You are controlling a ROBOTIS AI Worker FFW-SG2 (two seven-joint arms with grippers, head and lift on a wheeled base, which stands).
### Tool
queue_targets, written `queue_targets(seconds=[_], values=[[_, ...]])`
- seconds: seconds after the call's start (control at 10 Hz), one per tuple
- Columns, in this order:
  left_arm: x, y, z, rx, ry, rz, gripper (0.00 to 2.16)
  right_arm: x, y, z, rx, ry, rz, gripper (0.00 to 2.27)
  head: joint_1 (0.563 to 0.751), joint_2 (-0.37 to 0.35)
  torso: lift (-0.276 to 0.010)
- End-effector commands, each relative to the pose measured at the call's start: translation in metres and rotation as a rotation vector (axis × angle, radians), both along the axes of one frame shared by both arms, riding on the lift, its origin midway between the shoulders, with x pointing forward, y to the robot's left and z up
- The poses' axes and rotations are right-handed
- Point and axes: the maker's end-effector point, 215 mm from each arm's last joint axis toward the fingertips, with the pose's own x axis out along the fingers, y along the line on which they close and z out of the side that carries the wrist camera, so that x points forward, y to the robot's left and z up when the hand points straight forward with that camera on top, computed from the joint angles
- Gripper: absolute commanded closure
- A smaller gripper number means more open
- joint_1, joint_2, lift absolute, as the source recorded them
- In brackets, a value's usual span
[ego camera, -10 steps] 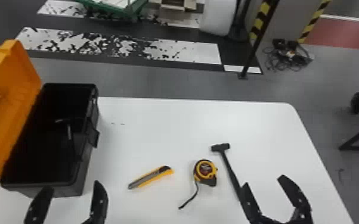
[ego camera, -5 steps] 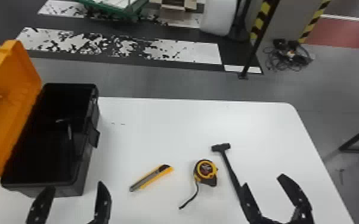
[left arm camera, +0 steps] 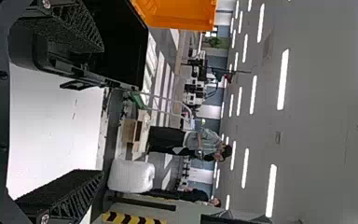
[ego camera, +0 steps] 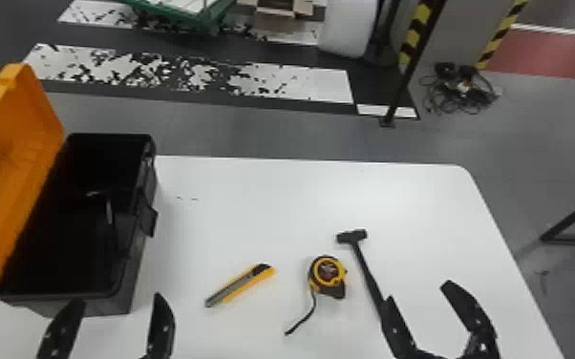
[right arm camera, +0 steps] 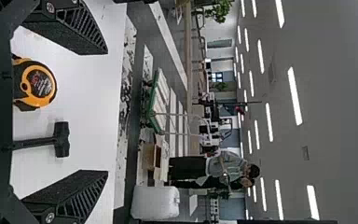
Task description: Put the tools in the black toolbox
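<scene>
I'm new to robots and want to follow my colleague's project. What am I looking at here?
This is a robot with two arms, ending in a left gripper and a right gripper. One picture looks down from its head; the other two come from its wrists, turned sideways. On the white table stands a black toolbox, its orange lid open. To its right lie a knife, a tape measure and a hammer. Both grippers are open, holding nothing.

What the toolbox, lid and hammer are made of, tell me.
Black box-shaped toolbox: likely matte plastic; rounded, moulded rim. Shallow orange lid: likely plastic; evenly coloured, moulded tabs. Slim black hammer: dull all over; rubber or coated metal, unclear.
</scene>
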Motion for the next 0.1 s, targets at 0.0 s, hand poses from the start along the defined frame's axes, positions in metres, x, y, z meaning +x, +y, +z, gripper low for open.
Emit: queue_targets(seconds=[0.0], values=[[0.0013,0.002,0.0004,-0.001,-0.002,0.001,0.07,0.0009,-0.0006,-0.0011,-0.001,0.007,-0.001,0.09,0.695,-0.117,-0.039]])
